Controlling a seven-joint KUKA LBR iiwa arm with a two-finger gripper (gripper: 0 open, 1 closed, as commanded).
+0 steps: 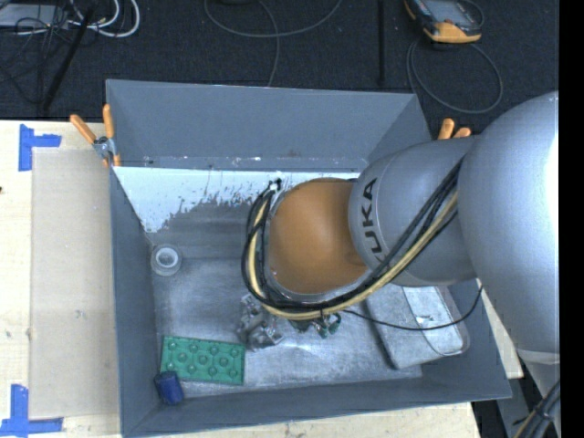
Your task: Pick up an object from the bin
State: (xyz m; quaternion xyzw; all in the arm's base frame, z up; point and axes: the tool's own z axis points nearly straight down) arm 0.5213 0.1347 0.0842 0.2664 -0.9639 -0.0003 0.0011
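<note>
My gripper (257,325) pokes out below the orange cover, low over the bin floor near the front middle. A green flat plate with round studs (204,361) lies just to its lower left, by the front wall. At that plate's left corner rests a small blue piece (169,389). To the right of the gripper lies a grey flat pouch (422,332), partly under the arm. Whether anything is in the gripper is hidden by the cover.
A small clear round cup (165,260) stands at the left side of the floor. The arm with its orange cover and looped cables hangs over the middle and right of the bin. Bare floor lies between the cup and the gripper.
</note>
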